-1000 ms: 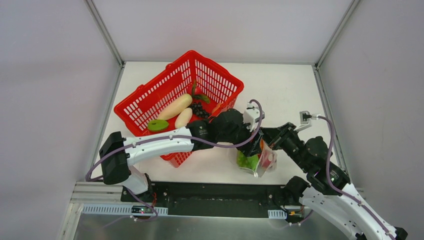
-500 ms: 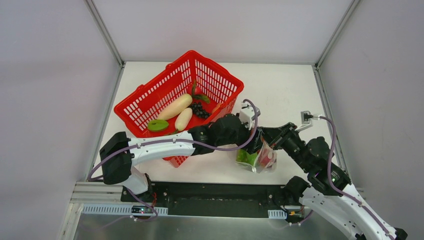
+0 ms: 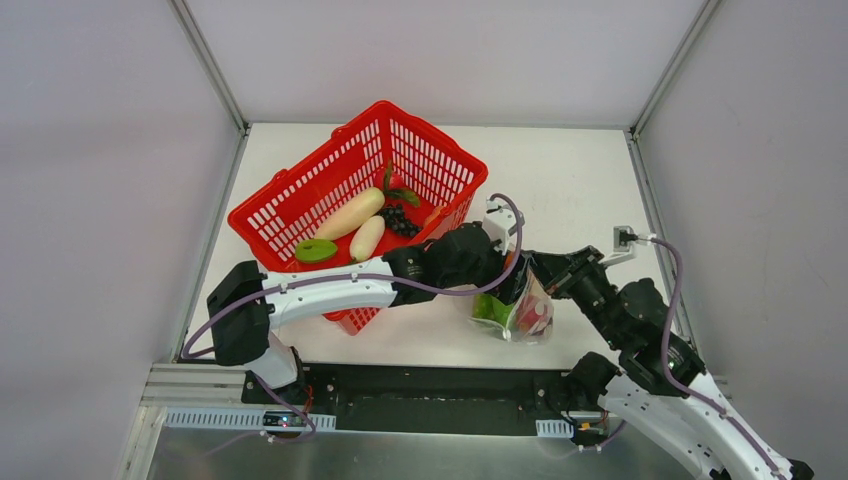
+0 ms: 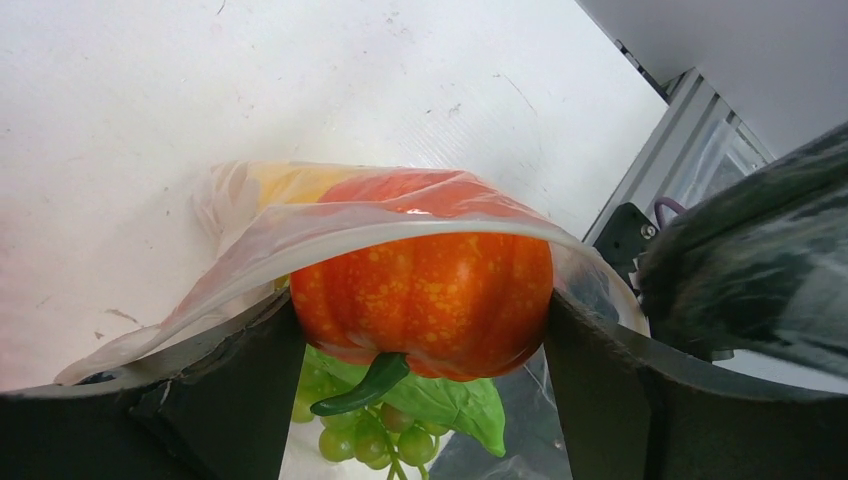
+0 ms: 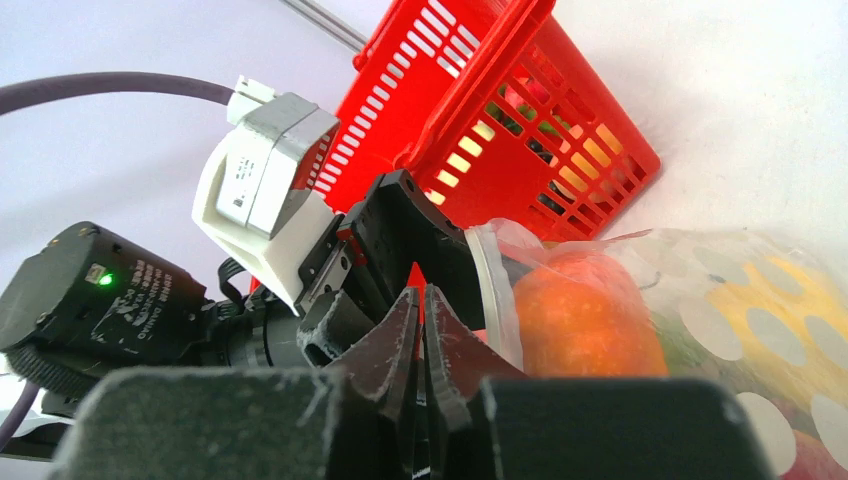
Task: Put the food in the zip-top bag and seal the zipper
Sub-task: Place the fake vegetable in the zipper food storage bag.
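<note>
We note the orange plastic toy pumpkin (image 4: 425, 290), likely light, hard and slick, lodged in the mouth of the floppy clear polka-dotted zip-top bag (image 4: 300, 225), left gripper (image 4: 420, 310) straddling it wide (gripping or not, we cannot tell), right gripper (image 5: 420, 300) closed, seemingly pinching the limp film's rim, the best hold.

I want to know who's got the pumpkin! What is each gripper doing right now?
Left gripper: jaws holding the orange pumpkin.
Right gripper: jaws shut, pinching the zip-top bag at its edge.
</note>
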Controlling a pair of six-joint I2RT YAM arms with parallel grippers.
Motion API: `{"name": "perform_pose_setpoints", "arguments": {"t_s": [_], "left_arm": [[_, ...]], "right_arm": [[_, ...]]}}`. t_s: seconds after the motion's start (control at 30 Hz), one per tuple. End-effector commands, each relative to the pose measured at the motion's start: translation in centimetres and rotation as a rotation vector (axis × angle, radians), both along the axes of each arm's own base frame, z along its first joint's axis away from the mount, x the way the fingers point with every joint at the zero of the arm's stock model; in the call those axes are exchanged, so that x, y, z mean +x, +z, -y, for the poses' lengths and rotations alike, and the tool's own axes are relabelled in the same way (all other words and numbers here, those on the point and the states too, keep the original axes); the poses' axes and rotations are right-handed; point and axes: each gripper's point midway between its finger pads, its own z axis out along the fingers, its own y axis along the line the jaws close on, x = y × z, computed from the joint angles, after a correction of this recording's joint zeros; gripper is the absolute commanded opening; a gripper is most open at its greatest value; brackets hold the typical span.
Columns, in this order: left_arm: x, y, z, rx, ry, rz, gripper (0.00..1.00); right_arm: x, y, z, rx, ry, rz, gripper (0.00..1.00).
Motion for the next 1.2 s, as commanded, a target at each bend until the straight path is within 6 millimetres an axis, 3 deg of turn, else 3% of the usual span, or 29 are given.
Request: {"name": "perform_pose_setpoints", "arguments": {"t_s": [0.0,0.3,0.5,0.67,0.97,1.03,1.17], "left_arm": [[0.4,2.6,0.5,-0.021,0.018,0.025,0.82],[-0.3,2.1,-0.6,0.056,-0.002,0.012,0.77],[-0.7,2.0,0.4,0.057,-0.044,-0.010,0.63],[-0.5,1.8,1.2,0.030,-0.041,-0.005,0.89],[-0.4,1.8,-1.2,0.034,0.004,0.019,0.90],[-0.6,2.0,-1.7,0.034,0.002,0.024,0.87],[-0.8,2.3,-2.6,0.049,-0.004,0.039,0.56]], "right_arm": [[0.0,1.8,1.6,0.073,-0.068,0.069,0.06],[0.4,1.2,1.1,-0.024,-0.056,0.041,0.06],[0.2,1.5,1.0,-0.023,-0.045,0.058,0.07],[0.4,1.1,0.5,-0.040,-0.029,0.040,0.07],[0.6,0.9,0.9,-0.033,-0.057,0.044,0.07],[0.6,1.0,0.9,-0.034,-0.054,0.044,0.07],[0.6,1.0,1.0,-0.030,-0.057,0.045,0.07]]}}
